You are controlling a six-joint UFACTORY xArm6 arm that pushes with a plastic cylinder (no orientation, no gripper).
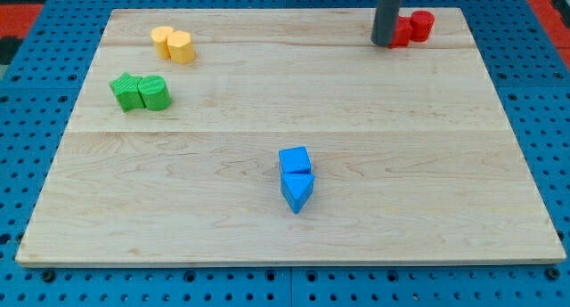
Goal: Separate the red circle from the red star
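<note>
The red circle (422, 24) sits near the view's top right on the wooden board (294, 138). The red star (402, 32) touches it on its left and is partly hidden behind my rod. My tip (383, 44) rests on the board at the left edge of the red star, touching or nearly touching it.
A yellow pair (172, 44) lies at the top left, its shapes hard to make out. A green pair (141, 92) lies below it at the left. A blue cube (295, 160) and a blue triangle (298, 190) touch near the centre bottom.
</note>
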